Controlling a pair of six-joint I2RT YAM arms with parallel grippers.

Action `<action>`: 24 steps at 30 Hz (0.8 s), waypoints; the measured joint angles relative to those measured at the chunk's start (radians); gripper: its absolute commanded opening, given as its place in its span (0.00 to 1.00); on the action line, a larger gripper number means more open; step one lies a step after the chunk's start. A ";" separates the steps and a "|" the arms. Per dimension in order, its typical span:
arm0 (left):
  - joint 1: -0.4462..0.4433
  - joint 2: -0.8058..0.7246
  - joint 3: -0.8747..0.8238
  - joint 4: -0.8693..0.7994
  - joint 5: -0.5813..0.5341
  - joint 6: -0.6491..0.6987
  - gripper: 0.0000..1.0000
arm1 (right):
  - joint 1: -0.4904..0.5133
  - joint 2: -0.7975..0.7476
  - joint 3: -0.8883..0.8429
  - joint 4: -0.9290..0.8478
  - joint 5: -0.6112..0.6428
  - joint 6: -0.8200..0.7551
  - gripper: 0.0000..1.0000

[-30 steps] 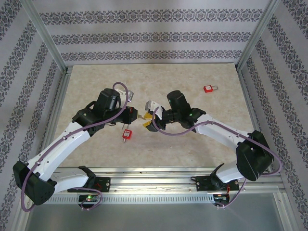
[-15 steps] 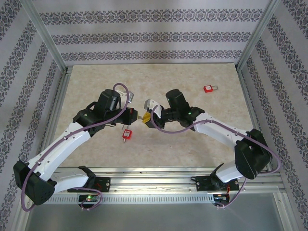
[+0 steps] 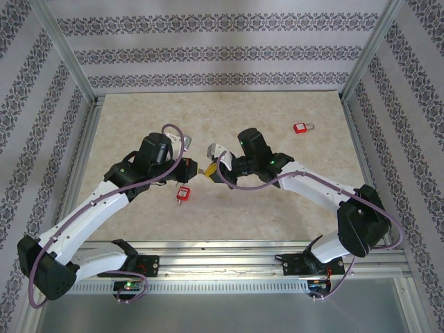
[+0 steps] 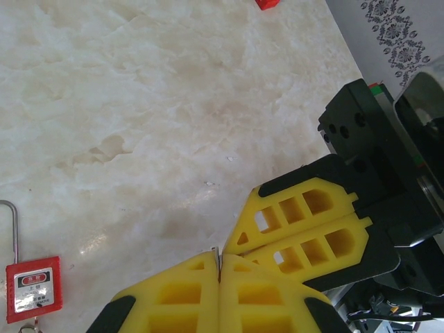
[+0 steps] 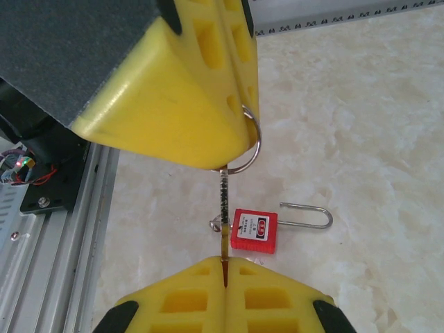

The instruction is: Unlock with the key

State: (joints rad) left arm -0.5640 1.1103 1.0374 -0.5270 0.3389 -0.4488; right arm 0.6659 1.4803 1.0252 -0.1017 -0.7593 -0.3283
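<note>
A thin metal key (image 5: 223, 194) spans the gap between both grippers above the table. My left gripper (image 4: 219, 258) is shut on one end, where the key ring (image 5: 251, 147) sticks out beside its yellow fingers (image 5: 173, 104). My right gripper (image 5: 224, 262) is shut on the other end. In the top view the two grippers (image 3: 196, 168) (image 3: 211, 173) meet tip to tip at mid table. The red padlock (image 5: 254, 229) lies flat on the table below them, shackle (image 5: 309, 215) pointing away; it also lies at the lower left of the left wrist view (image 4: 32, 291).
A second red padlock (image 3: 301, 128) lies at the back right of the marble table (image 3: 277, 208). Aluminium frame rails (image 3: 229, 253) run along the near edge and sides. Patterned walls close in the work area.
My right gripper has closed its jaws onto the key and shifted slightly left toward the left gripper. The left gripper has stayed shut on the key.
</note>
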 measured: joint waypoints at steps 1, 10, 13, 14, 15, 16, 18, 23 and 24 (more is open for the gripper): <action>0.000 -0.002 -0.002 0.003 0.000 0.000 0.00 | 0.000 0.000 0.000 -0.002 -0.002 0.000 0.00; -0.006 -0.053 -0.045 0.036 -0.017 -0.016 0.85 | 0.006 0.000 0.000 -0.019 -0.021 0.000 0.00; -0.006 -0.086 -0.061 0.043 -0.031 0.001 0.94 | 0.006 0.000 0.000 -0.033 -0.021 -0.001 0.00; -0.006 -0.099 -0.067 0.043 -0.032 0.009 0.94 | 0.006 -0.002 0.000 -0.038 -0.021 -0.001 0.00; -0.006 -0.112 -0.075 0.043 -0.032 0.022 0.94 | 0.006 -0.003 0.000 -0.046 -0.021 -0.002 0.00; -0.006 -0.127 -0.084 0.043 -0.030 0.037 0.94 | 0.006 -0.006 0.000 -0.053 -0.021 -0.004 0.00; -0.006 -0.148 -0.096 0.043 -0.024 0.076 0.93 | 0.006 -0.014 0.001 -0.067 -0.027 -0.008 0.00; -0.005 -0.186 -0.157 0.064 0.007 0.208 0.89 | 0.005 -0.031 0.010 -0.119 -0.051 -0.013 0.00; -0.005 -0.195 -0.182 0.079 0.023 0.242 0.88 | 0.004 -0.032 0.014 -0.135 -0.055 -0.016 0.00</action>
State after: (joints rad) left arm -0.5694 0.9157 0.8558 -0.4477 0.3622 -0.2070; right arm 0.6697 1.4483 1.0389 -0.2367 -0.8146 -0.3443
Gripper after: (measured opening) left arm 0.895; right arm 0.060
